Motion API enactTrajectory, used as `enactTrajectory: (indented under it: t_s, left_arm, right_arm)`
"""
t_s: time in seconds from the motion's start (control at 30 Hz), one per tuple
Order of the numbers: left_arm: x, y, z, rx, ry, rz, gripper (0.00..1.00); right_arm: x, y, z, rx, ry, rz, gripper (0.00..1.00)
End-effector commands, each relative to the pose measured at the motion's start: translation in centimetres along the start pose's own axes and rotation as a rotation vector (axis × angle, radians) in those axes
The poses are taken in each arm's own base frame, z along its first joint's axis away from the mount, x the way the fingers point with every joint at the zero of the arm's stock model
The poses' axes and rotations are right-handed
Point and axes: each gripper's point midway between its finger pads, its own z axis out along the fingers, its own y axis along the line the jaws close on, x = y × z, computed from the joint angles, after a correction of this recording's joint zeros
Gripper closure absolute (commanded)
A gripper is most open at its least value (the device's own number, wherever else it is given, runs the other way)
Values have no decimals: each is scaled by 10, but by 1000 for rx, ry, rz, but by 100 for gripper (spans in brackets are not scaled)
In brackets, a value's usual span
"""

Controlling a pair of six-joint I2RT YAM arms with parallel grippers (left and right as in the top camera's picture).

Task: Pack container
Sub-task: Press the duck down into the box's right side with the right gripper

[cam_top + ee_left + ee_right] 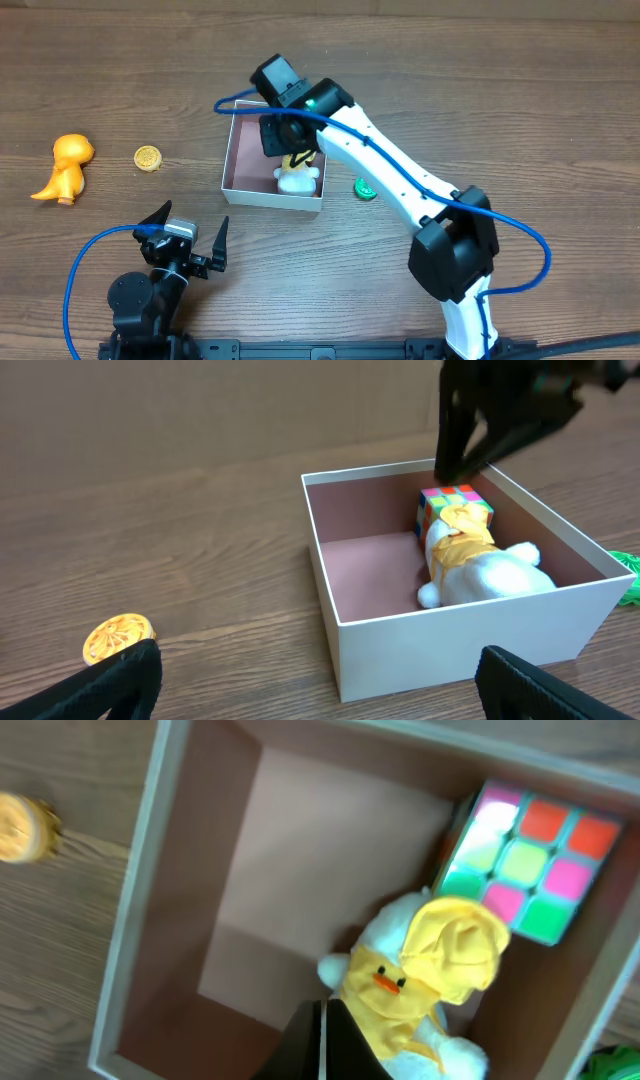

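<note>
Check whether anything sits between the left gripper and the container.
Nothing visible does. Only bare table lies between the open left gripper and the container; the yellow disc sits off to the side.

Wooden table, brown grain.

- Far left: orange dinosaur toy. Beside it, not touching, a yellow ridged disc.
- Small green item on the wood just beside the right wall of the container; detail unclear.
- Inside: white plush duck with yellow hood and orange beak, resting against a multicoloured puzzle cube set in a corner.
</note>
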Motion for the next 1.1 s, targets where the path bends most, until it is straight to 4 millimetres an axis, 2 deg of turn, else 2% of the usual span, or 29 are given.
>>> enactTrajectory:
  t_s: [0.0,0.23,0.6,0.87,0.97,1.07]
  left_arm:
    - [-1,-2,0,8,-9,23,0]
    - [-1,-2,0,8,-9,23,0]
    - [-1,-2,0,8,-9,23,0]
    - [-1,-2,0,8,-9,23,0]
    - [-1,-2,0,8,-9,23,0]
    - [-1,-2,0,8,-9,23,0]
  right_arm:
    - [19,5,27,14,69,-28,94]
    - [35,5,45,45,125,-47,94]
    - [34,-19,42,176,106,-55,94]
    - [36,-24,41,201,111,-58,94]
    - [35,-38,38,281,98,-67,94]
    - [36,-40,37,286,101,-68,94]
